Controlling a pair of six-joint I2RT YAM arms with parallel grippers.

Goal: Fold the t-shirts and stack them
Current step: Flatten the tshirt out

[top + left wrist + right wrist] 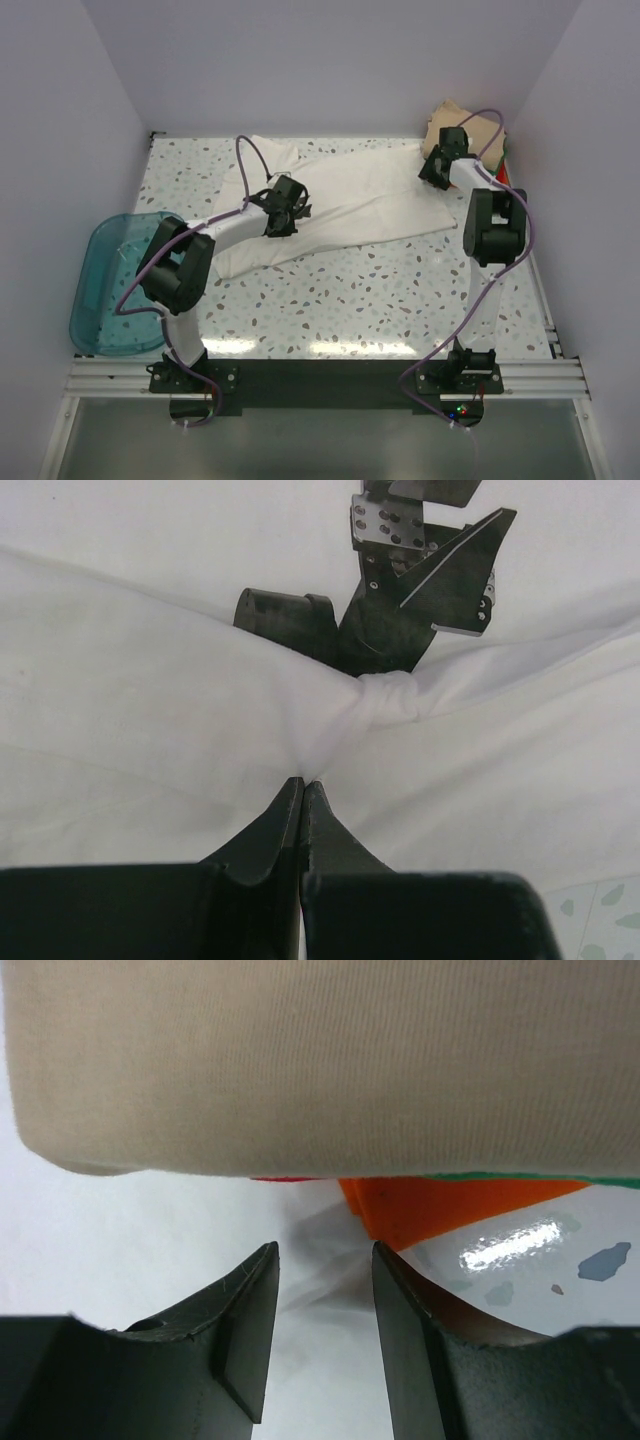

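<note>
The large white t-shirt (370,195) lies spread across the far half of the table. My left gripper (283,212) is shut on a pinch of its cloth (330,735), which puckers at the fingertips (302,780). The black chest print (400,600) shows just beyond the pucker. My right gripper (438,167) is open and empty, low over the white shirt's right edge (150,1230), with its tips (325,1260) just short of the folded stack. That stack (468,125) sits in the back right corner, with the tan tee (300,1060) on top, a green edge (520,1174) and the orange-red tee (450,1205) below.
A translucent teal bin (108,285) stands on the table's left side. White walls close in the table at the back and on both sides. Bare speckled tabletop (380,290) lies between the shirt and the arm bases.
</note>
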